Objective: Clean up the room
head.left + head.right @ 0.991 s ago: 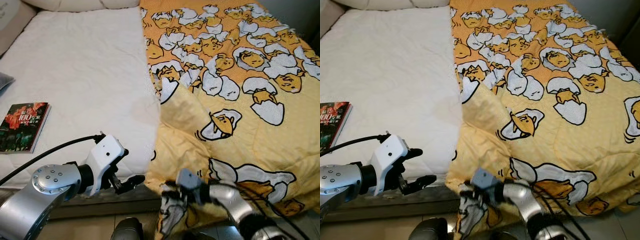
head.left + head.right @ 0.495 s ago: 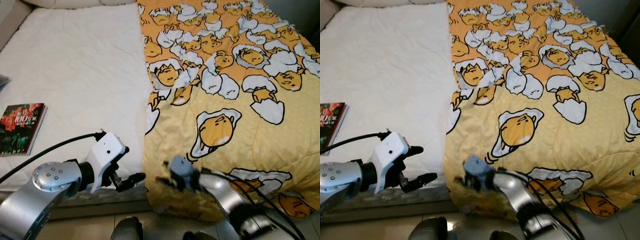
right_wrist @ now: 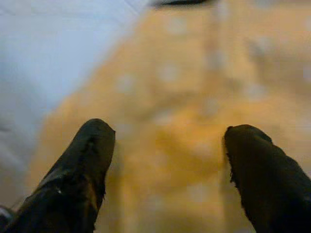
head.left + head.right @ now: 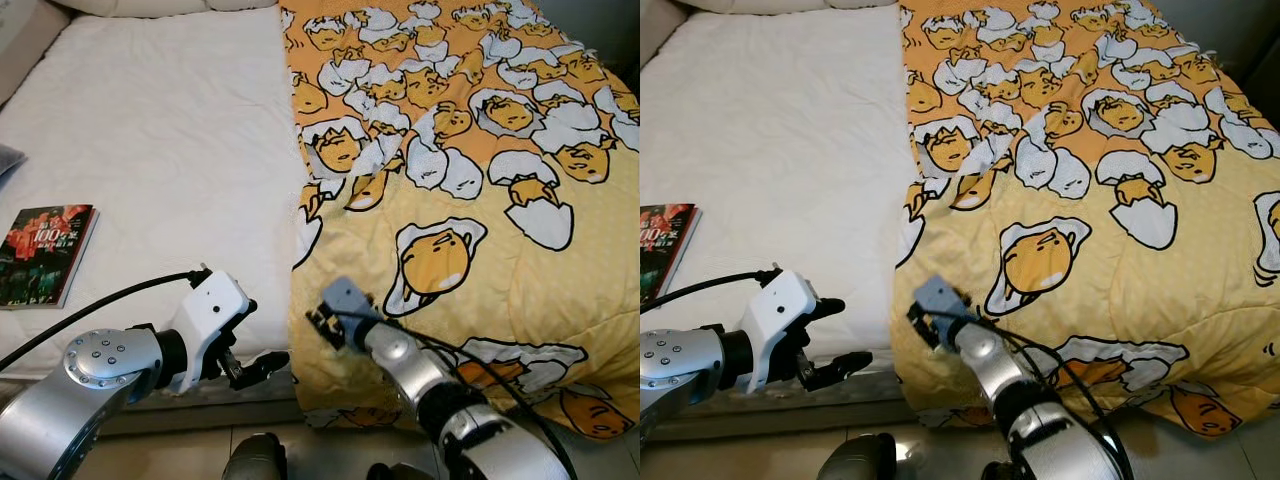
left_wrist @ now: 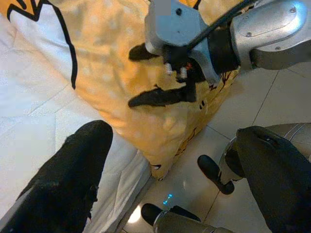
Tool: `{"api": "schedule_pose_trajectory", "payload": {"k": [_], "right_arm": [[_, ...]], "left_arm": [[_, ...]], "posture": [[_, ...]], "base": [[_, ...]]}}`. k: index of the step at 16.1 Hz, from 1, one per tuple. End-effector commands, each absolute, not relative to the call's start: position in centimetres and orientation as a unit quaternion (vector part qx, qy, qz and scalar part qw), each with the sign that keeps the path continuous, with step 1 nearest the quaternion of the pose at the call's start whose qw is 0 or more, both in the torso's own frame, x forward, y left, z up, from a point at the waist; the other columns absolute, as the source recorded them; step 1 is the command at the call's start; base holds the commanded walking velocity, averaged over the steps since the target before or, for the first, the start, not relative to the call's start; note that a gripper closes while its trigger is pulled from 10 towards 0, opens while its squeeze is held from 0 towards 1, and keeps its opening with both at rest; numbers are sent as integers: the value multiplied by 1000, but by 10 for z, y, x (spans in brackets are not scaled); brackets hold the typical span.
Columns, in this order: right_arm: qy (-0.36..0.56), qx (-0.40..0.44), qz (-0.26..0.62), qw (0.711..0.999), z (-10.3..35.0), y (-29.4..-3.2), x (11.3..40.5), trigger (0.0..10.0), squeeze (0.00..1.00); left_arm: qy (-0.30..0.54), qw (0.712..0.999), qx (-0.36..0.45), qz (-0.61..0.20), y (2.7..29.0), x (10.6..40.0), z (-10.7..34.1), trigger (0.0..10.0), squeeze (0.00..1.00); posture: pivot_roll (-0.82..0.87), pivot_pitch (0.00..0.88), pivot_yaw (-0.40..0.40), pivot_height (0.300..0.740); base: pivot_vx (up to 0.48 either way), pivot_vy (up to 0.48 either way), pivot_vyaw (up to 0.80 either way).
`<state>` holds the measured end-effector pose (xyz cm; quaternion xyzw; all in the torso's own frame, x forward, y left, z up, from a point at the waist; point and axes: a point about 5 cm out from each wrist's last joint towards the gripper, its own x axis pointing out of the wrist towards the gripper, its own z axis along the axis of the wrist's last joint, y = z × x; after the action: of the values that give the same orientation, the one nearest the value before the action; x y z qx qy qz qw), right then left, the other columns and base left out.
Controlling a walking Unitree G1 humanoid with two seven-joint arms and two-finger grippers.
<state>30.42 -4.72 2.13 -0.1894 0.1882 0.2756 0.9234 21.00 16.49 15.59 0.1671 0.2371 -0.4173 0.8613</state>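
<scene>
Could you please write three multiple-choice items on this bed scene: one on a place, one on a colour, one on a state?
1. Where does the book lie?
A. on the white sheet, on the robot's left
B. on the quilt
C. on the floor

2. What is the quilt's ground colour?
A. blue
B. yellow-orange
C. green

3. How does the right gripper stand?
A. shut on the book
B. shut on the quilt
C. open, over the quilt's near corner

Answers: 1 A, the book rests on bare sheet near the bed's left edge. 2 B, the quilt is yellow-orange with white egg figures. 3 C, the left wrist view shows its fingers apart with nothing between them.
</scene>
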Motion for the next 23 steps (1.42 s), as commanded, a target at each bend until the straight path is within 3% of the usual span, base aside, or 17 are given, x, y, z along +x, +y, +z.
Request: {"api": "schedule_pose_trajectory", "payload": {"k": [1, 5, 6, 7, 8, 9, 15, 23], "right_arm": [[208, -191, 254, 925, 17, -47, 303, 10000, 1000], [247, -161, 233, 926, 16, -36, 303, 10000, 1000], [268, -162, 225, 923, 14, -37, 302, 10000, 0], [292, -158, 215, 919, 10, -41, 301, 9176, 0], [306, -150, 206, 917, 7, -44, 300, 3647, 0], [310, -143, 202, 918, 7, -45, 300, 0, 0], [324, -97, 169, 926, 7, -61, 305, 0, 0], [310, -63, 176, 932, 13, -59, 309, 0, 0]], "left_arm": [[234, 858, 172, -424, 162, 208, 158, 10000, 0], [238, 856, 171, -426, 162, 204, 160, 10000, 0], [239, 856, 172, -425, 162, 202, 162, 10000, 0], [242, 856, 171, -423, 163, 199, 163, 10000, 0], [244, 856, 171, -422, 164, 196, 164, 10000, 0], [246, 856, 170, -421, 164, 195, 164, 10000, 0], [254, 858, 164, -416, 163, 188, 163, 10000, 0], [252, 860, 160, -413, 162, 190, 163, 10000, 0]], "posture": [[339, 144, 26, 740], [364, 170, 32, 740], [386, 193, 31, 740], [390, 200, 29, 740], [396, 207, 26, 740], [396, 207, 26, 740], [393, 217, 13, 740], [381, 210, 10, 740]], "base": [[0, 0, 0], [0, 0, 0], [0, 0, 0], [0, 0, 0], [0, 0, 0], [0, 0, 0], [0, 0, 0], [0, 0, 0]]}}
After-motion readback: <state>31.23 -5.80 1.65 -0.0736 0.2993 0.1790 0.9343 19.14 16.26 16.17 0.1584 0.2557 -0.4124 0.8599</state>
